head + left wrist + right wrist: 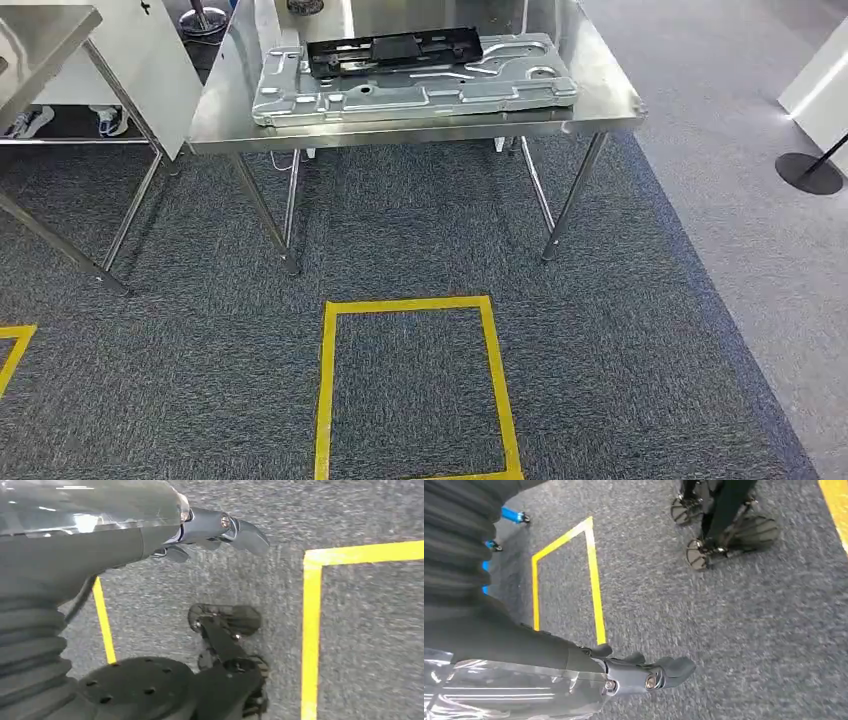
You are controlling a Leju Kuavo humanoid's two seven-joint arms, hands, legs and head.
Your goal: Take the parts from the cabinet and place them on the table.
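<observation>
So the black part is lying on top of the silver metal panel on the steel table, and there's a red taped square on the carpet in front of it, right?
Not quite: the taped square is yellow, not red, as the head view shows. The rest holds: the black part lies on top of the silver metal panel on the steel table, with the square on the carpet in front.

Yellow tape (410, 306), speckled grey carpet (620, 330)

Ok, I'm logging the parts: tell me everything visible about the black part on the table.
The black part is a flat, oblong frame, plastic by its look, with cutouts and a solid block mid-length. It lies flat on the far side of the silver stamped metal panel, which rests on the steel table. Nothing else touches it.
</observation>
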